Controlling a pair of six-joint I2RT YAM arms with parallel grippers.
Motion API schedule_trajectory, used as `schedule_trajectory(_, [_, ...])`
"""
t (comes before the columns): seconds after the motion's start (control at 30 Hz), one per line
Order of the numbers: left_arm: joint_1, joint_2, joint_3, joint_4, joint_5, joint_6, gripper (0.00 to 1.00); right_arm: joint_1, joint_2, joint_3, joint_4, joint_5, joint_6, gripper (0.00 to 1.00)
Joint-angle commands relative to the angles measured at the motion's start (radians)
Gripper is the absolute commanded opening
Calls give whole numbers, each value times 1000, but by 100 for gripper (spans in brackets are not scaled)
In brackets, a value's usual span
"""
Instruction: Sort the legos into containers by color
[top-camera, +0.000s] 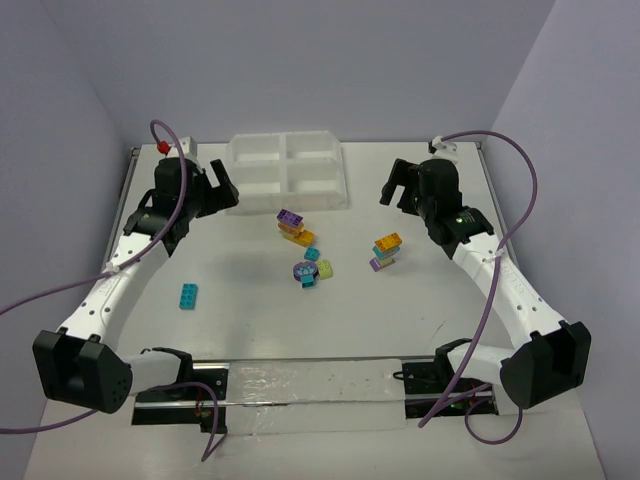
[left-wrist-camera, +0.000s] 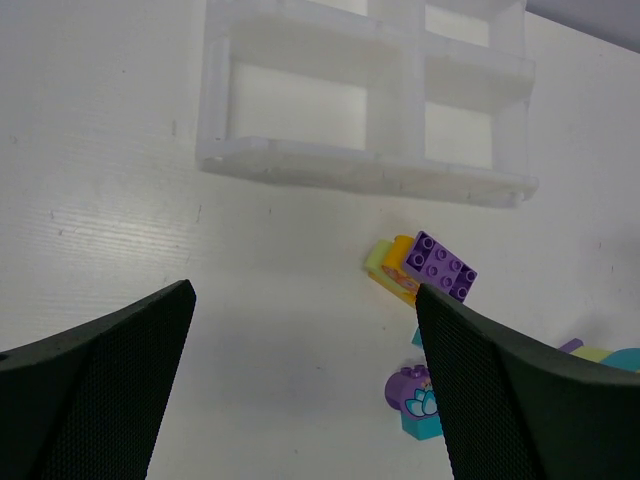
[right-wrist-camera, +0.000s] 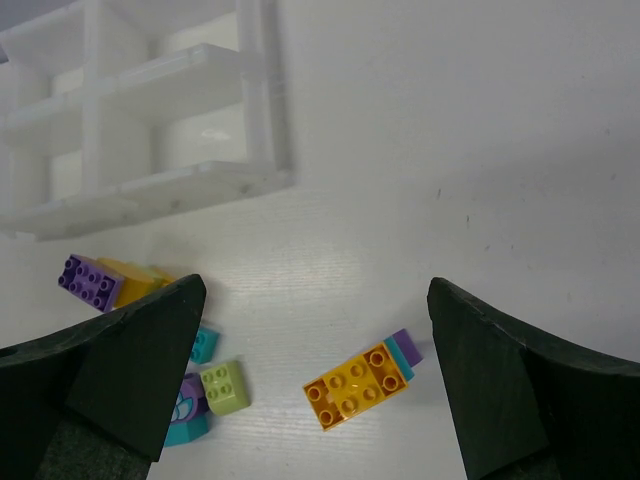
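Legos (top-camera: 305, 270) scattered between left pincer (top-camera: 222, 190) and right pincer (top-camera: 397, 192), untouched

No writing, brand or number can be read anywhere; the purple brick (left-wrist-camera: 405, 388) just ahead of the left gripper (left-wrist-camera: 302, 292) bears only a flower print.
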Motion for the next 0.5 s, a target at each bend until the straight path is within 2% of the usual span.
schedule_trajectory(0.0, [-4,43,77,-13,33,24,99,2,-37,9,40,10,0,100])
schedule_trajectory(0.2, [-5,109,135,-45,48,64,99,2,-34,13,13,-10,-1,100])
schedule_trajectory(0.47, [-3,349,341,-147,25,133,99,3,-46,1,-32,16,9,100])
